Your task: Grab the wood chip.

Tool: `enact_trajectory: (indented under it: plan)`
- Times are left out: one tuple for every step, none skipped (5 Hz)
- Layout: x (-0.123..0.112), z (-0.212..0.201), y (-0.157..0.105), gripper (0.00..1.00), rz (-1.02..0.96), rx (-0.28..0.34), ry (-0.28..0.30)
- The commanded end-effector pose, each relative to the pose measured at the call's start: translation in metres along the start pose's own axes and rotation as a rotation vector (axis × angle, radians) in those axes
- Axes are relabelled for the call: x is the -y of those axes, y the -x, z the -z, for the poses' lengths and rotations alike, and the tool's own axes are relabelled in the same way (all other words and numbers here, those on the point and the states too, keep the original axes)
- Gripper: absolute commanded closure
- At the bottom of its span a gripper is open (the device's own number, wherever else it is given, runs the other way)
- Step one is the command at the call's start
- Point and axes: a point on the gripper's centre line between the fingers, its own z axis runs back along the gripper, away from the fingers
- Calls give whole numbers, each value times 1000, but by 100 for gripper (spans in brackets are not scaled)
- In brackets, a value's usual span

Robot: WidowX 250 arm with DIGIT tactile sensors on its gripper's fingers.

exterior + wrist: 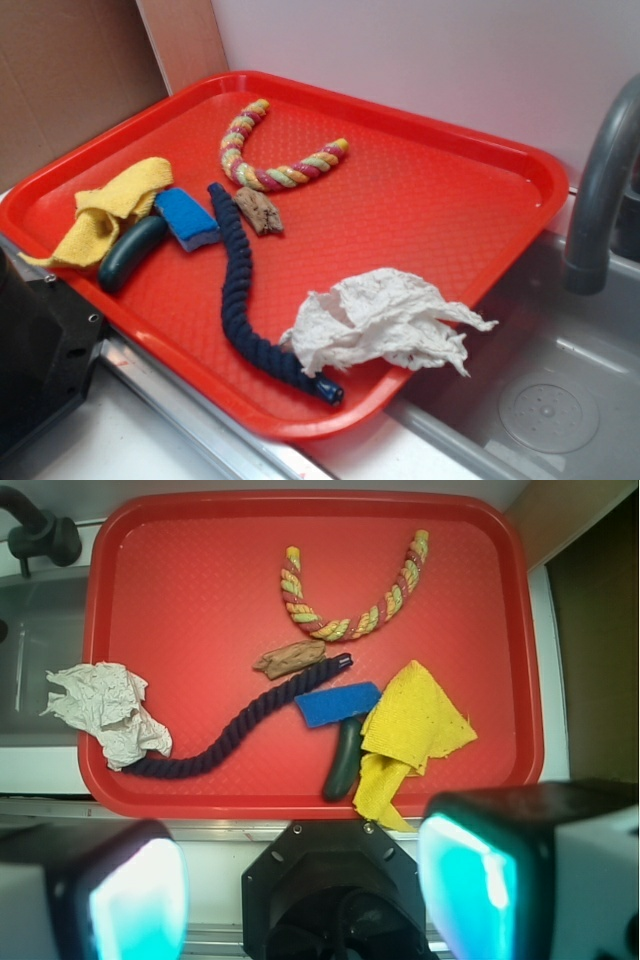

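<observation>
In the wrist view the pincer (300, 885) fills the bottom edge: its two pads (135, 895) stand wide apart with nothing between them, poised off the near rim of the red tray (190, 580), which lies ahead of it.

Nearest on the tray are the yellow cloth (410, 730) and the dark green cucumber-shaped object (343, 765), whose upper end is tucked under the blue sponge (338, 703). To the left lies the crumpled paper towel (105, 712), covering one end of the navy braided rope (245, 725), which snakes up and right across the tray.

Just beyond that rope's far tip sits the wood chip (290, 659), a small brown-tan chunk near the tray's middle. It touches or nearly touches the rope; the exterior view puts it right beside the rope (240, 270) and close to the sponge (188, 218). From the pincer it lies almost straight ahead, well apart. Its long axis runs roughly crosswise, tilted slightly, so the pads would likely need turning to close across its narrow width.

Farthest is the multicoloured twisted rope (350, 610), curving behind the chip.
</observation>
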Motion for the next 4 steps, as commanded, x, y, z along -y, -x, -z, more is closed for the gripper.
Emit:
enact_trajectory:
  plan:
    - [0,0,0,0,0,0,0]
    - [-16,53,-25,0,106,0,-94]
    - [-5,105,-52,0,34,56,-90]
    - [-11,135,-72,0,-119,96,-136]
